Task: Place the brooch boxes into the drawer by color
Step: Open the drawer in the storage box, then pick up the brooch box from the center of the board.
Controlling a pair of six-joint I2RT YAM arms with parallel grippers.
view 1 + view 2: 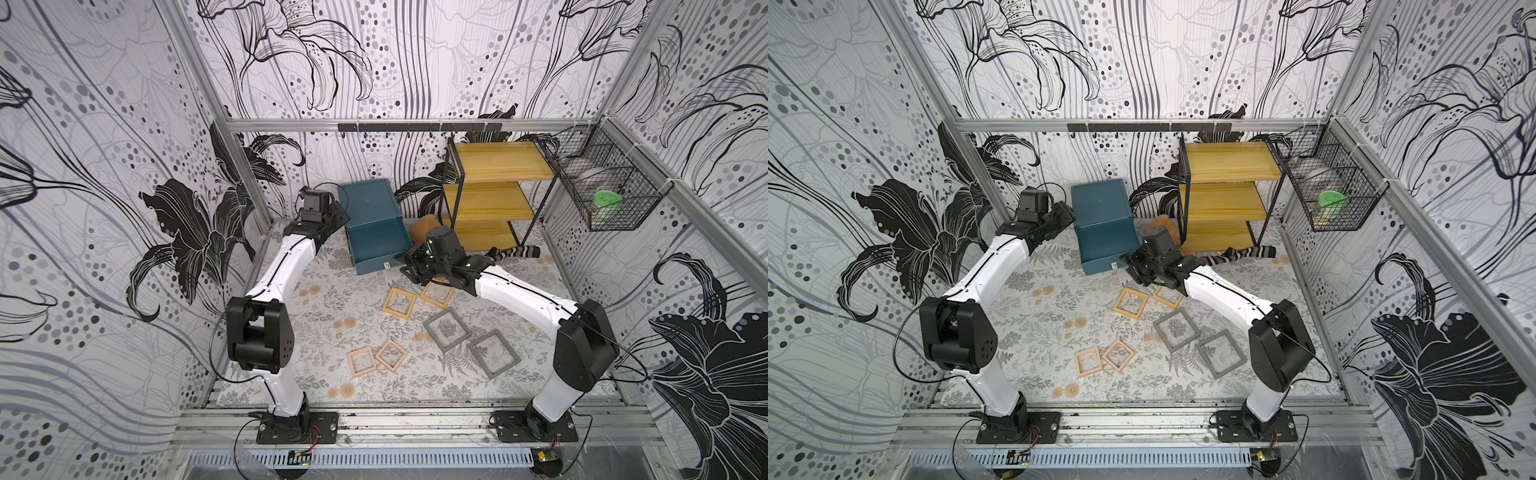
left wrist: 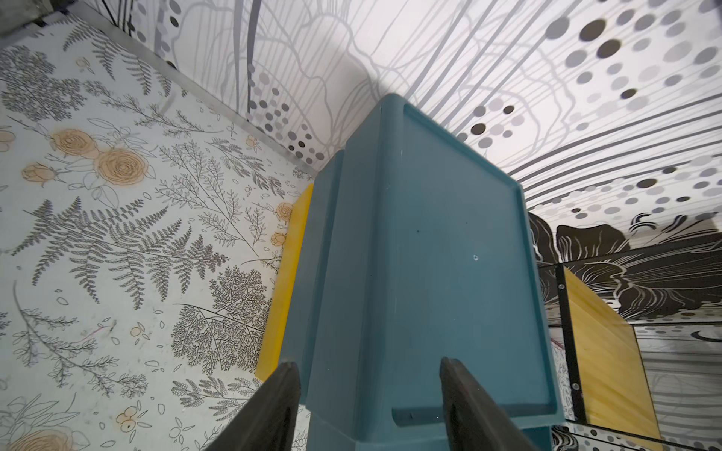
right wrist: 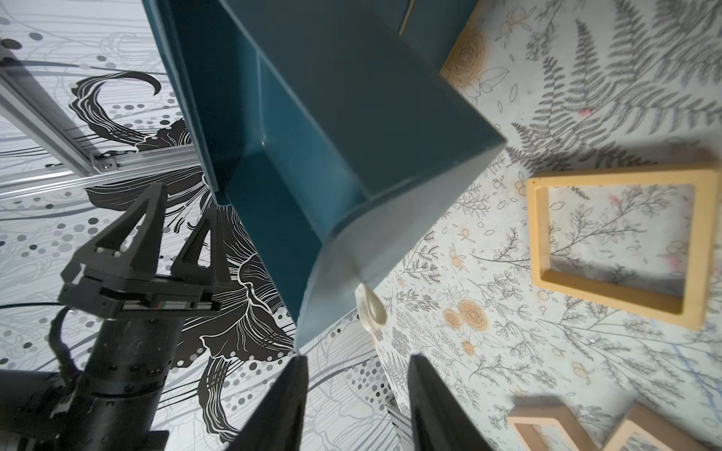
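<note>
No legible text, brand, number or sign in any view. One small pale sticker (image 1: 386, 264) on the front panel of the drawer (image 1: 380, 245), just beside the right jaws, shows in both top views; its print is too small to read.

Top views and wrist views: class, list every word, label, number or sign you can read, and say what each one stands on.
No text is readable in any view.
Small pale sticker on the front of the open drawer: too small to read.
Coloured strip on the body of the left gripper, in the right wrist view: blurred, no letters made out.
</note>
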